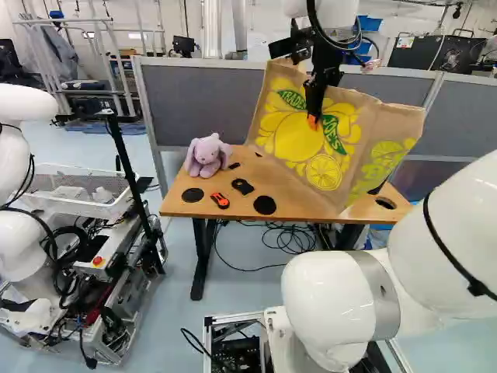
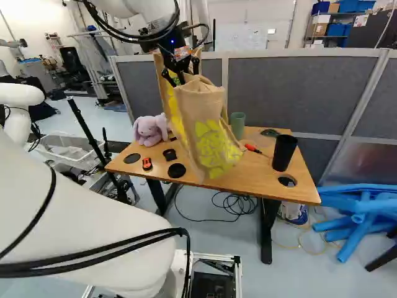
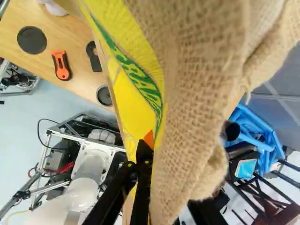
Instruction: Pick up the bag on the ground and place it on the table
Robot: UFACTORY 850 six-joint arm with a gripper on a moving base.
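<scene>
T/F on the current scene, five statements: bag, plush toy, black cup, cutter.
1. The gripper is shut on the bag. True.
2. The bag is on the floor. False: it is held up over the table.
3. The purple plush toy sits on the table. True.
4. The black cup lies on its side. False: the black cup stands upright.
5. The orange-and-black cutter lies on the table. True.
</scene>
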